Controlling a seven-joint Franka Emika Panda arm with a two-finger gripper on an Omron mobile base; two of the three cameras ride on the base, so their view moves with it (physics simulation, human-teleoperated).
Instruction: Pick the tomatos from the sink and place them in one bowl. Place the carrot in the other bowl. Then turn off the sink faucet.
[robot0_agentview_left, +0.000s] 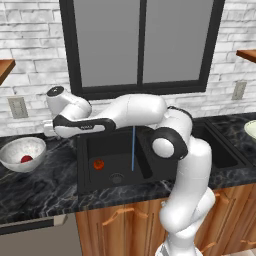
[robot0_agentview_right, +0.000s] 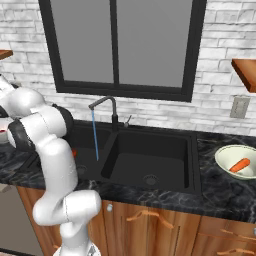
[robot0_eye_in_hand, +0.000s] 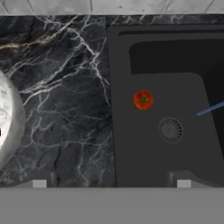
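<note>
Fingers spread and empty above the counter between mottled bowl (robot0_agentview_left: 22, 152), holding 1 tomato (robot0_agentview_left: 26, 159), and sink (robot0_agentview_left: 107, 177); best swing right, centre over the remaining tomato (robot0_eye_in_hand: 143, 99) near the drain (robot0_eye_in_hand: 170, 130), descend straight.

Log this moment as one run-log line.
tool: open, empty, above counter | tomato: in mottled bowl | second tomato: in sink | carrot: in pale bowl | faucet: running

tomato (robot0_eye_in_hand: 143, 99) — left sink (robot0_agentview_left: 150, 175) basin | tomato (robot0_agentview_left: 26, 159) — mottled bowl (robot0_agentview_left: 15, 150) | carrot (robot0_agentview_right: 240, 165) — cream bowl (robot0_agentview_right: 225, 159)
</note>
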